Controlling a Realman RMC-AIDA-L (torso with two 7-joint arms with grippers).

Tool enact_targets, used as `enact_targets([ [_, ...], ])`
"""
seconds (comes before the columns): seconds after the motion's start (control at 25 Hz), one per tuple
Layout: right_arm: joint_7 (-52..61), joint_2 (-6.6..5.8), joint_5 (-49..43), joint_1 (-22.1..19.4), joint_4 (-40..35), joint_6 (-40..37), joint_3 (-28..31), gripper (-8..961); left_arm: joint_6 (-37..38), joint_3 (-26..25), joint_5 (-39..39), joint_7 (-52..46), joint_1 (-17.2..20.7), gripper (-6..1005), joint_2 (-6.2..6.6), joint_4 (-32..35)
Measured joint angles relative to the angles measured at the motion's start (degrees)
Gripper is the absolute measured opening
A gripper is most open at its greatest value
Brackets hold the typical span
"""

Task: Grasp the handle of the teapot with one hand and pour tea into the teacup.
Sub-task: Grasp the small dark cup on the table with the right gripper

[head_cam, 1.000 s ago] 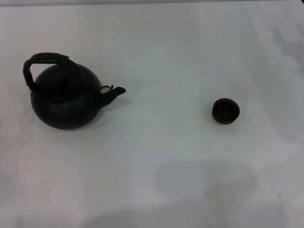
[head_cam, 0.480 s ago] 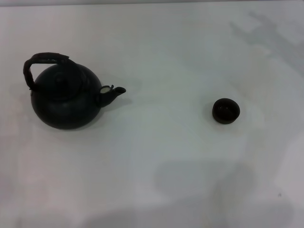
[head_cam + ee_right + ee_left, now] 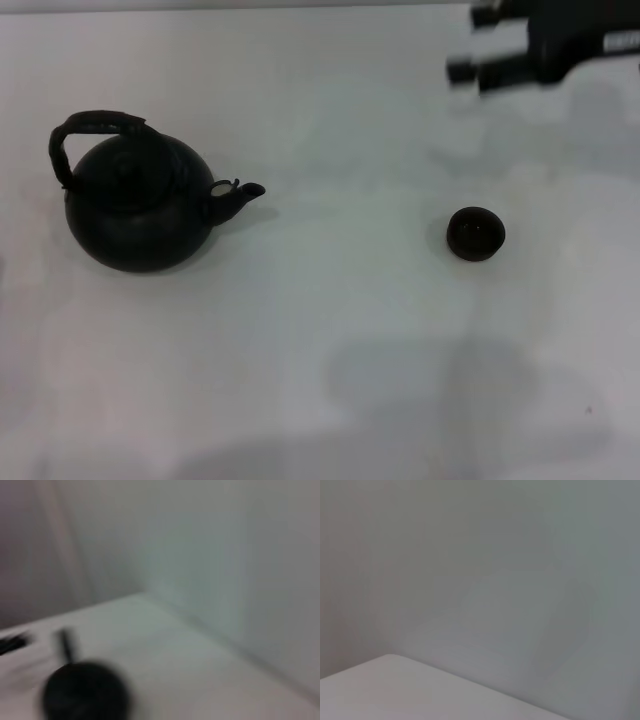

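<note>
A: Entry. The teapot (image 3: 138,203) sits upright on the left part of the table (image 3: 330,340), spout pointing toward the robot's right, lid on. The handle (image 3: 92,128) arches over its top, nothing touching it.

B: Teacup?

A: The teacup (image 3: 475,233) stands upright well to the right of the teapot, well apart from the spout. Neither object has shifted over the last second.

B: So what changed?

A: The right gripper (image 3: 465,42) has come into the head view at the far right corner. Half a second ago only its shadow lay there. Two dark fingers (image 3: 462,70) point toward the left, spread with a clear gap between them, holding nothing. It is beyond the teacup and a long way from the teapot.

B: Reading?

A: My judgement: the reach has only begun. The handle is ungrasped, pouring not started. The right arm has the whole table to cross if it is the one to take the handle.

B: Left arm?

A: The left gripper is seen only at the left edge of the right wrist view; the left wrist camera shows only a pale surface and wall. In the right wrist view a blurred dark round shape (image 3: 84,691) is probably the teapot; I cannot be sure.

B: Counts?

A: One teapot, one handle, one teacup, two grippers in view.
</note>
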Motion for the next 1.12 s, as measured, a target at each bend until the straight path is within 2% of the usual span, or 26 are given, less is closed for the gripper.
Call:
enact_targets([
  [0.04, 1.1, 0.55, -2.8, 0.3, -1.6, 3.0, 0.1, 850, 0.0, 0.0, 0.0, 0.0, 0.0, 748, 0.00, 0.0],
  [0.12, 4.0, 2.62, -9.3, 0.0, -6.5, 5.4, 0.1, 849, 0.0, 0.0, 0.0, 0.0, 0.0, 748, 0.03, 0.1],
  [0.16, 8.5, 5.58, -19.0, -0.6, -13.0, 6.2, -0.1, 849, -0.1, 0.0, 0.0, 0.0, 0.1, 748, 0.07, 0.2],
  [0.2, 8.5, 5.58, -19.0, -0.6, -13.0, 6.2, -0.1, 849, -0.1, 0.0, 0.0, 0.0, 0.1, 748, 0.07, 0.2],
  [0.28, 13.0, 8.01, -28.2, -1.2, -18.8, 6.5, -1.7, 849, -0.1, 0.0, 0.1, 0.0, 0.1, 747, 0.09, 0.3],
  [0.36, 17.3, 8.41, -33.1, -1.5, -22.2, 6.1, -6.1, 849, -0.1, 0.0, 0.1, 0.0, 0.1, 747, 0.09, 0.4],
  [0.8, 31.6, 8.38, -44.9, -1.6, -33.7, 6.4, -26.1, 844, 0.0, -0.4, -0.4, 0.0, 0.7, 745, 0.09, 0.7],
  [1.12, 38.8, 8.52, -51.6, -1.0, -37.6, 6.6, -37.9, 843, 0.0, -0.4, -0.5, 0.0, 0.7, 744, 0.09, 1.5],
])
